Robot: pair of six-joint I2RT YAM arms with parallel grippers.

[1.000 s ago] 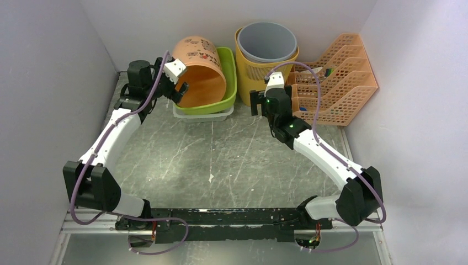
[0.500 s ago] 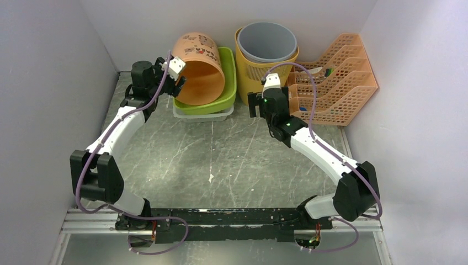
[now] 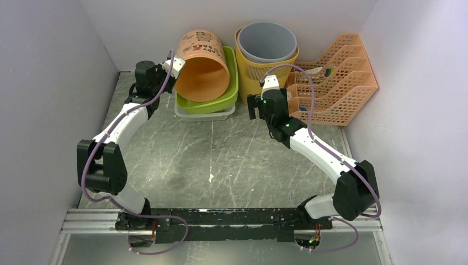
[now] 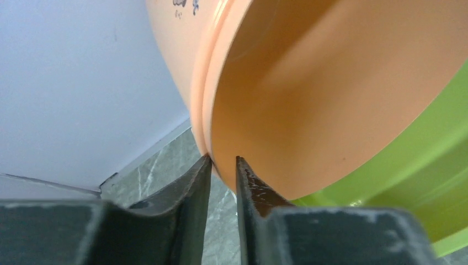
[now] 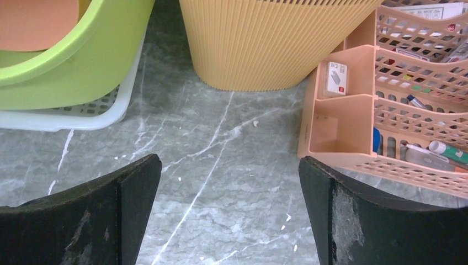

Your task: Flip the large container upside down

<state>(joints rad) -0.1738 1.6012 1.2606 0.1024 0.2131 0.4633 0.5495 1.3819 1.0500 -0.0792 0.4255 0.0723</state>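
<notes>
Top external view: orange bucket (image 3: 203,69) at the back left of the table (image 3: 221,160), tipped well over, mouth facing forward and down, printed outer wall uppermost. Lower part of the mouth set within a green basin (image 3: 232,83), itself nested in a white basket (image 3: 205,115). Left gripper (image 3: 174,70) at the left edge of the bucket's mouth, just beside the back corner. Left wrist view: fingers drawn narrow on the bucket's rim, one on the outer wall and one on the inner, rim pinched at the fingertips; green basin visible below and to the right of the mouth. Right gripper (image 3: 254,106) well apart from the bucket, high over the table in front of a yellow bin (image 3: 249,77), with a grey bin (image 3: 267,41) nested inside that one. Right wrist view: fingers spread wide, nothing between them, bare marbled table beneath; ribbed wall of the yellow bin straight ahead, green basin and white basket at the left, orange file rack (image 5: 342,127) at the right, touching or just beside the yellow bin, with pens and small items in its compartments.
</notes>
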